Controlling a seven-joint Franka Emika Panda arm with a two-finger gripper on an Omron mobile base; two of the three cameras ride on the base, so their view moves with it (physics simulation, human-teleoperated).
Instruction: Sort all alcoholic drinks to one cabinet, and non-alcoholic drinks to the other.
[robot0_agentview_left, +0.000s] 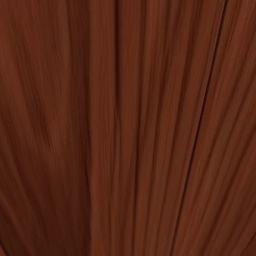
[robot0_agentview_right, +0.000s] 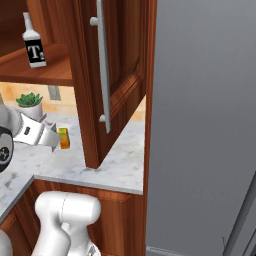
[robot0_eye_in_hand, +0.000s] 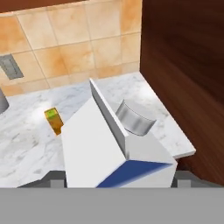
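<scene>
Filling my hand view, one white-and-blue milk carton (robot0_eye_in_hand: 118, 153) sits right at my fingertips, its gable ridge and grey round cap pointing up toward the camera. My finger tips are hidden behind it, so I cannot tell for sure whether my jaws pinch it or merely stand spread around it.

Beyond it, one small yellow-orange juice carton (robot0_eye_in_hand: 54, 120) with a green top stands on the white marble counter (robot0_eye_in_hand: 26, 144), well apart from the milk carton, near the tan tiled wall (robot0_eye_in_hand: 70, 39).

From the right base view, one clear bottle (robot0_agentview_right: 34, 42) with a black label and white "T" stands upright on the lighter brown shelf board (robot0_agentview_right: 47, 70) of the open cabinet; I count nothing else on that shelf.

Just beside it hangs the dark wood door (robot0_agentview_right: 117, 75) with its single long silver bar handle (robot0_agentview_right: 102, 65). One potted green plant (robot0_agentview_right: 30, 104) stands on the counter by the wall.
</scene>
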